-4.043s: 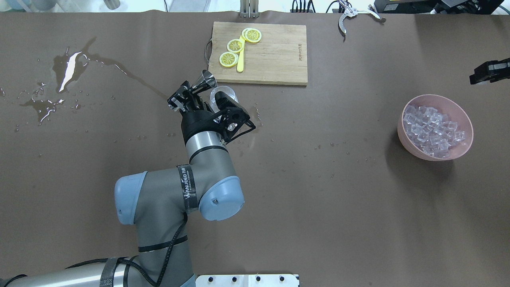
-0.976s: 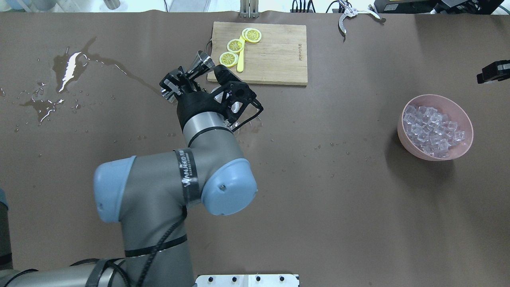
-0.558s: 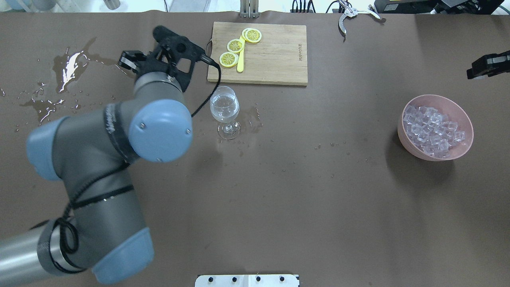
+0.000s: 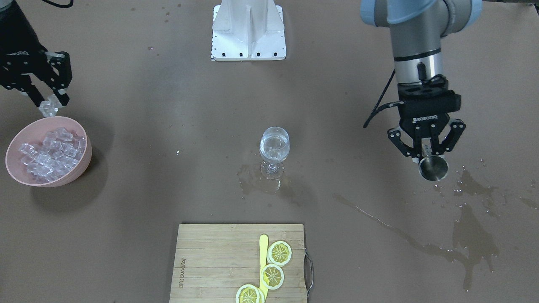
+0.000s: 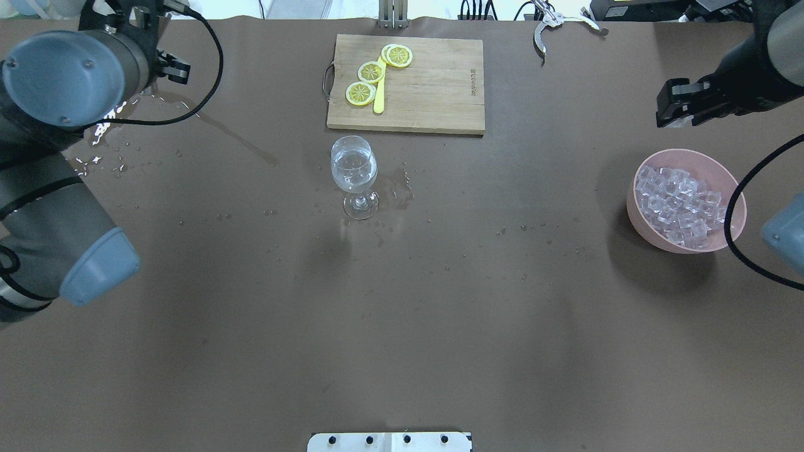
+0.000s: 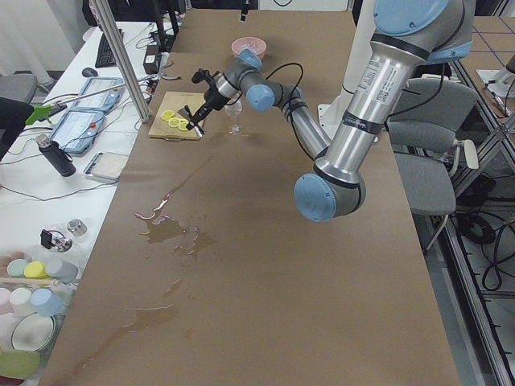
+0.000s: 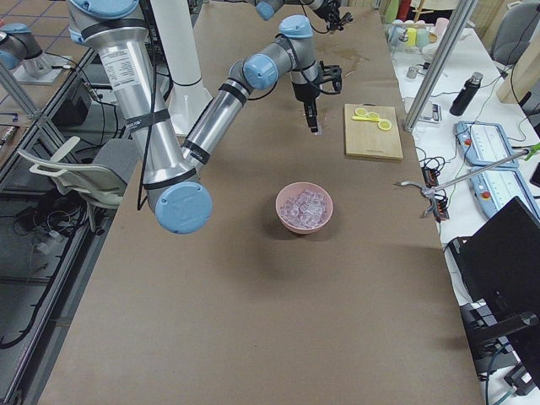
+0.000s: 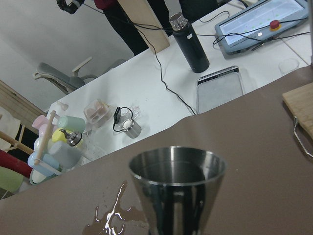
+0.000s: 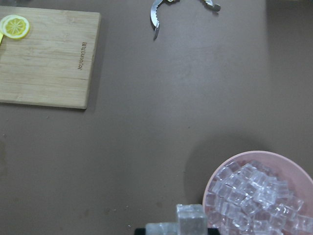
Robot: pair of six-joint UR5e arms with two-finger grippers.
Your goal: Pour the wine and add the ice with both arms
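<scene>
Clear wine [image 4: 274,150] sits in the glass [image 4: 272,169], so adding ice [image 4: 46,153] is the step in hand: the right hand [image 4: 51,103] pinches two cubes [image 4: 48,110] (just above the bowl [image 4: 81,165] rim) and must carry them over the glass. Left hand [image 4: 427,154] clasps the jigger [image 4: 433,168], well aside.

Brown table [image 5: 440,314] carries wine glass [image 5: 355,172], cutting board [image 5: 433,94], pink bowl [image 5: 642,232], puddles [image 4: 467,235].

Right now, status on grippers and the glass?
Left gripper shut on metal cup, away from glass. Right gripper shut on ice cubes by bowl. Glass holds liquid, no ice. Nothing between.
</scene>
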